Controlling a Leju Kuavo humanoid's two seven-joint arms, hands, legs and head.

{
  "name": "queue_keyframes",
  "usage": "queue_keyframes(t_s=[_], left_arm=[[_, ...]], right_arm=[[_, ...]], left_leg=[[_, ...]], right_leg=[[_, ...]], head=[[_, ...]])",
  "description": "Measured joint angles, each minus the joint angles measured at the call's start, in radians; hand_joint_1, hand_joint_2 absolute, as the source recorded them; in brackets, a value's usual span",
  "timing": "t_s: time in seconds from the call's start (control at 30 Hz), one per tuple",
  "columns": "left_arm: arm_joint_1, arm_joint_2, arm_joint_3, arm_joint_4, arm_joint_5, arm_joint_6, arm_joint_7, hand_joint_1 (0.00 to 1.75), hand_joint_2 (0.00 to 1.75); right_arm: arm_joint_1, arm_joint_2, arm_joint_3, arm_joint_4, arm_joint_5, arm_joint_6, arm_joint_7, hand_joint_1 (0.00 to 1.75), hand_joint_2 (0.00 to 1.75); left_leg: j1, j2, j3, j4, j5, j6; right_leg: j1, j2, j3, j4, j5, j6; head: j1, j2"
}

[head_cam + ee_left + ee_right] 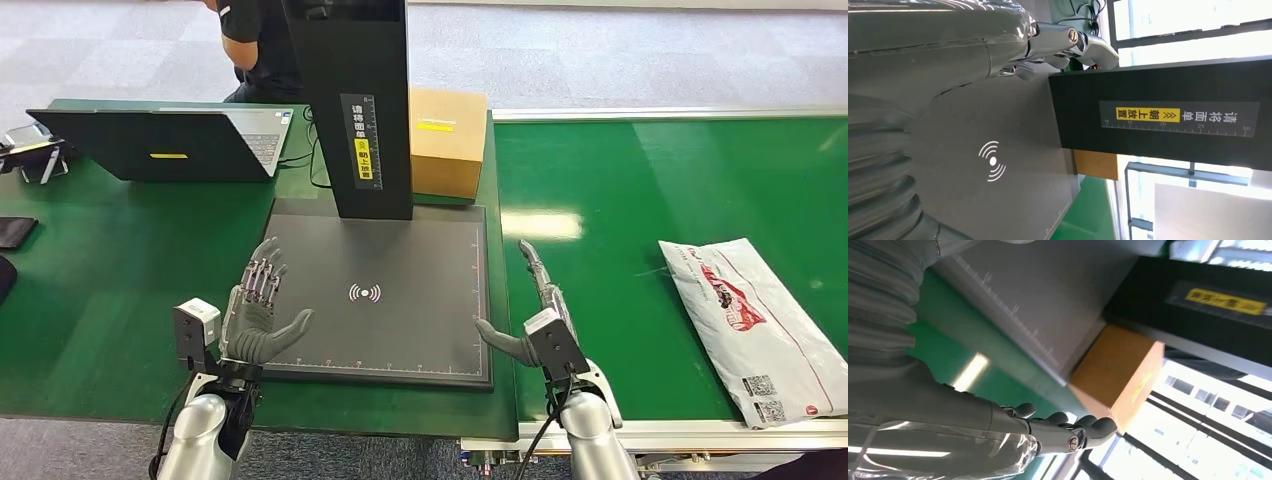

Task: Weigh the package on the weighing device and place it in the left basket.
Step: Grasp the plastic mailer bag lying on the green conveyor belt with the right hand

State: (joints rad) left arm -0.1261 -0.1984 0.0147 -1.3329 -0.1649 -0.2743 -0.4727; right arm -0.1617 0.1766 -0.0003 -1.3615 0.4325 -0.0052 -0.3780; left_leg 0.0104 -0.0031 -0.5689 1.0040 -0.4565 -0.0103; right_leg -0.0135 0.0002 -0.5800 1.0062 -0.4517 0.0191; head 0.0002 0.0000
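Note:
The package [757, 322], a white plastic mailer with red print, lies flat on the green belt at the far right. The weighing device is a dark grey scale plate [400, 250] with a black post [352, 100] rising from its back edge; the plate [1013, 125] [1048, 300] is bare. My left hand [262, 308] hovers at the plate's front left corner, fingers spread and holding nothing. My right hand [535, 315] is at the plate's front right corner, over the belt's edge, fingers straight and holding nothing. In the wrist views the left hand [1048, 45] and right hand [1048, 430] grip nothing.
A brown cardboard box [447, 140] stands behind the scale's right side. An open laptop [170, 142] sits at the back left, with small dark items at the table's left edge [15, 232]. A person [258, 50] in black sits behind the table.

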Motion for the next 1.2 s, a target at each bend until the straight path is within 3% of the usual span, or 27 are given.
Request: queue_keyframes(t_s=[0.27,0.57,0.87,1.2], left_arm=[[0.005,0.0,0.002,0.0,0.005,-0.002,-0.002,0.0,1.75],[0.008,0.001,0.007,0.0,0.016,-0.002,-0.006,0.0,1.75],[0.022,0.001,0.018,0.0,0.026,-0.003,-0.009,0.0,1.75],[0.031,0.004,0.026,0.0,0.03,-0.004,-0.009,0.0,1.75]], right_arm=[[-0.033,-0.05,-0.029,-0.008,0.29,-0.134,0.094,0.0,1.75],[-0.1,-0.12,-0.066,0.054,0.484,-0.245,0.122,0.0,1.75],[-0.14,-0.187,-0.105,0.128,0.579,-0.312,0.194,0.0,1.75],[-0.156,-0.236,-0.234,0.217,0.61,-0.376,0.233,0.0,1.75]], left_leg=[[0.0,0.0,0.0,0.0,0.0,0.0],[0.0,0.0,0.0,0.0,0.0,0.0],[0.0,0.0,-0.001,0.0,0.0,0.0],[-0.001,-0.001,-0.001,0.0,0.0,0.0]], right_leg=[[0.0,0.0,0.0,0.0,0.0,0.0],[0.0,0.0,0.0,0.0,0.0,0.0],[0.0,0.0,0.0,0.0,0.0,0.0],[-0.001,-0.001,-0.001,0.0,0.0,0.0]], head=[[0.0,0.0],[0.0,0.0],[0.0,0.0],[0.0,0.0]])
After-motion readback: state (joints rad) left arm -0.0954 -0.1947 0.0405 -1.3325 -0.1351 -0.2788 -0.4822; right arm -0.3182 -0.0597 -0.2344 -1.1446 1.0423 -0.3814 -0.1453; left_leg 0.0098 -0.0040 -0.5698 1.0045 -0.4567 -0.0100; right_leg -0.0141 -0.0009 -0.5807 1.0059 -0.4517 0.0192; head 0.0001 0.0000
